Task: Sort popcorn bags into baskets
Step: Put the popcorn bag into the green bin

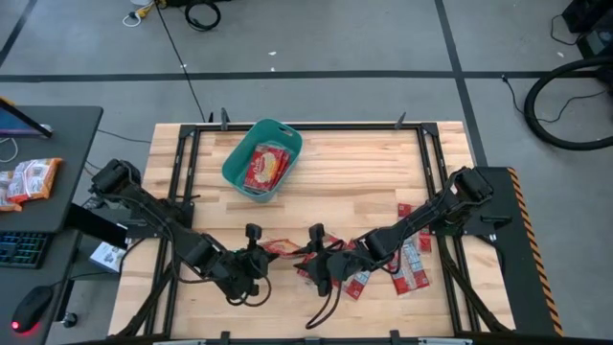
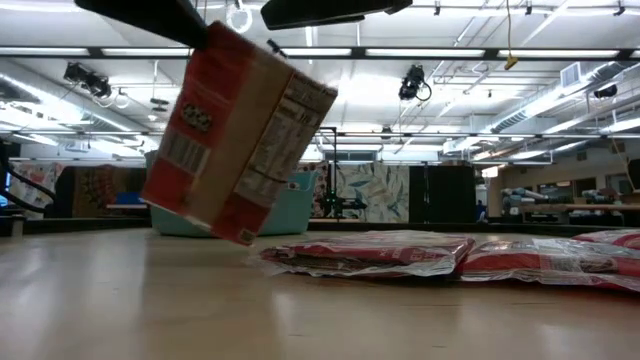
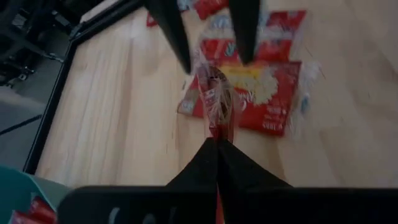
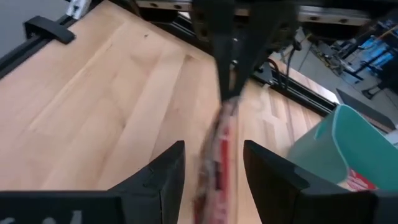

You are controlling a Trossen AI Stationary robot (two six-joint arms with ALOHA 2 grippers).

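A red popcorn bag (image 1: 283, 247) hangs in the air between my two grippers, near the table's near edge. My left gripper (image 1: 257, 255) is shut on it. My right gripper (image 1: 314, 257) is open; in the right wrist view its fingers stand on either side of the bag's (image 4: 217, 155) free end without touching it. Several more red bags (image 1: 407, 259) lie flat on the table under and beside the right arm. The teal basket (image 1: 263, 158) stands toward the far edge with more than one bag (image 1: 265, 168) lying inside. My left gripper holds the popcorn bag by one short end (image 3: 219, 127), pinched between its two fingers. In the low view the bag (image 2: 235, 130) hangs tilted below the fingers (image 2: 150, 15), lifted clear of the table. The wrist view shows it edge-on, reaching toward the right gripper.
A black metal frame (image 1: 182, 182) borders the wooden tabletop. A desk to the left carries orange-and-white packets (image 1: 29, 180), a keyboard and a mouse. Bare wood (image 1: 354, 172) lies between the grippers and the basket. Cables lie on the floor beyond the table.
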